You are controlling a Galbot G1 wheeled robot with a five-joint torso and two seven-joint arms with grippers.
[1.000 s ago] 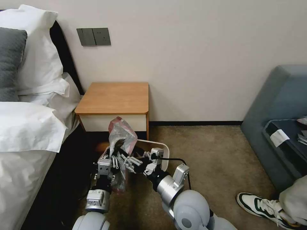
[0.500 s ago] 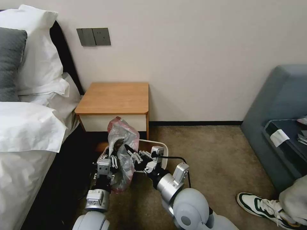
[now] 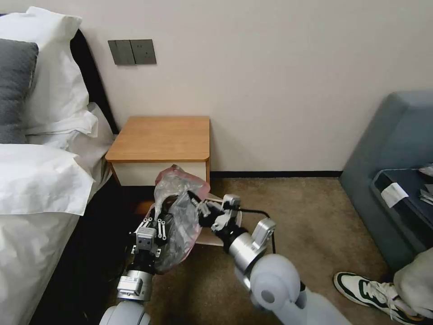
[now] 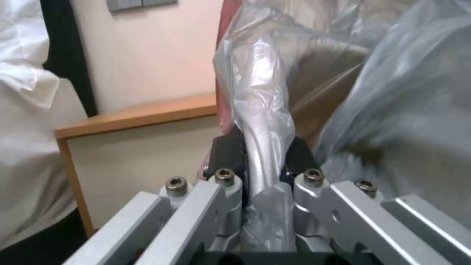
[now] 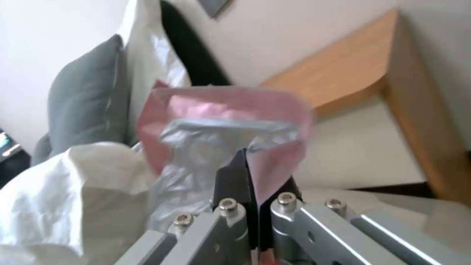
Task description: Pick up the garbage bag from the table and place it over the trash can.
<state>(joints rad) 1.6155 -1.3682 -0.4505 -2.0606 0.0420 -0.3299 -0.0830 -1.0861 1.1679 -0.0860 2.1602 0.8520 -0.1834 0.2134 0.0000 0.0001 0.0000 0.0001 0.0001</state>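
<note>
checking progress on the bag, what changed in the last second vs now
The right gripper, shut on the garbage bag, has pulled its edge to the robot's right, spreading the bag wider. The left gripper stays clamped on the other side. The table has not moved, but the trash can has shifted a little.

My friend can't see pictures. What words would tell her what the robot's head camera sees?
Two silver robot grippers, left gripper and right gripper, each pinch a thin crinkly grey plastic garbage bag with a pinkish-red rim, stretched between them above a cream plastic trash can on brown carpet. Behind stands a small wooden nightstand with an orange-brown top, beside a white bed.
</note>
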